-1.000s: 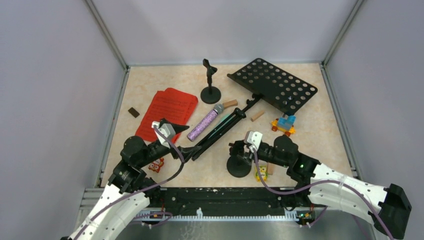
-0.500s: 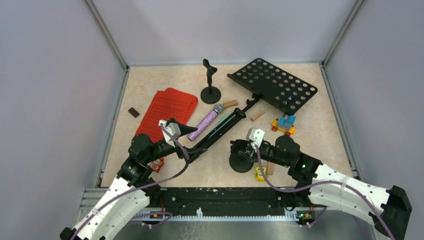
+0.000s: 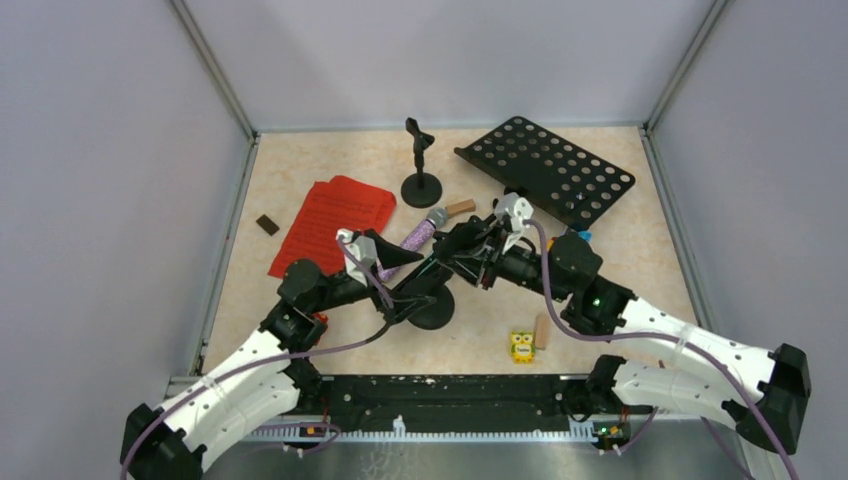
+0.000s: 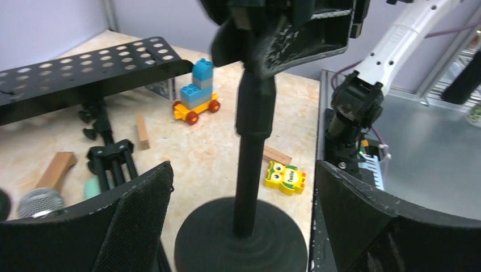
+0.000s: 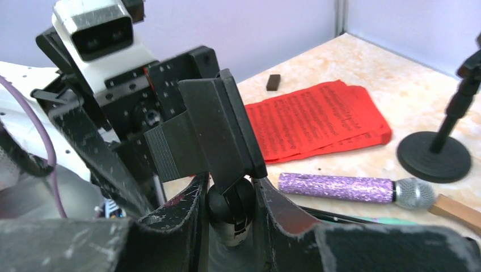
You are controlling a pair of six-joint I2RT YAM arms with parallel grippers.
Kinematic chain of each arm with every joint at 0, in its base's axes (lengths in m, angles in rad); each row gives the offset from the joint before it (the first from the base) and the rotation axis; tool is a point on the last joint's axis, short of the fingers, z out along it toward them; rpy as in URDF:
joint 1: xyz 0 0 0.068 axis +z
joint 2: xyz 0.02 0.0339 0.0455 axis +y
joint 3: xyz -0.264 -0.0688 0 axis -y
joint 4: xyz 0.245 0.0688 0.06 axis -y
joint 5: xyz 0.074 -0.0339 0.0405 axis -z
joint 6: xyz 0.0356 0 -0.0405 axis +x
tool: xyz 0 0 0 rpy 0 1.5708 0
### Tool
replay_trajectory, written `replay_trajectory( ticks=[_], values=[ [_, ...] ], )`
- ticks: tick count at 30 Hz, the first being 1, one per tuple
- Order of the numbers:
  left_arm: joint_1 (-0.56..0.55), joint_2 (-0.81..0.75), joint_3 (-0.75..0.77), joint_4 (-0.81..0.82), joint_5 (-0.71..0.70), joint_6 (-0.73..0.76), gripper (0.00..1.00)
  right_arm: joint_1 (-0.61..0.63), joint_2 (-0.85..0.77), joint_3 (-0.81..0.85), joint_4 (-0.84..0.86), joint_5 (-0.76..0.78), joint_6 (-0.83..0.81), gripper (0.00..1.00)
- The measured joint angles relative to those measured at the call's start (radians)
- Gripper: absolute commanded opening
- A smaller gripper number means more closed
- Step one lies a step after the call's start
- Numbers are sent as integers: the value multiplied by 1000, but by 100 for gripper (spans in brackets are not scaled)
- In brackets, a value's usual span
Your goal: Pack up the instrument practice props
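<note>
Handover stage, by appearance. Found holder (image 4: 238,243) upright near desk (image 3: 330,160) front, pinched at stem top by right claw (image 5: 230,212). Found left claw (image 4: 244,212) spread wide short of stem, not touching. Advise closing left low and square on stem before releasing right grip; otherwise risks tipping.

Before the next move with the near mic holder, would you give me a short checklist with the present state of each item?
1. Right gripper shut on the top of the near mic holder: ok.
2. Left gripper open, its fingers short of the holder's pole, not touching it: ok.
3. Holder upright: ok.
4. Holder's base off the table: cannot tell.
5. Purple microphone lying apart from the holder: ok.
6. Music rack's tripod legs clear of the left gripper: ok; they lie well below its fingers.
</note>
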Motion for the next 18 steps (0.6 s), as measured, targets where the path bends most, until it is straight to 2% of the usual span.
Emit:
replay_trajectory(
  ticks=[5,7,11,16,18],
  values=[
    [-111,86,37,24,-34,15,98,27,94,62,5,-11,64,0],
    [-158,109,51,30,-55,29,90,39,116,68,7,-16,76,0],
    [-209,141,63,43,-84,35,54,59,135,69,5,-23,85,0],
    [-209,151,63,49,-121,30,10,69,135,69,6,-37,90,0],
    [-209,154,66,50,-133,19,0,70,132,69,8,-33,78,0]
  ],
)
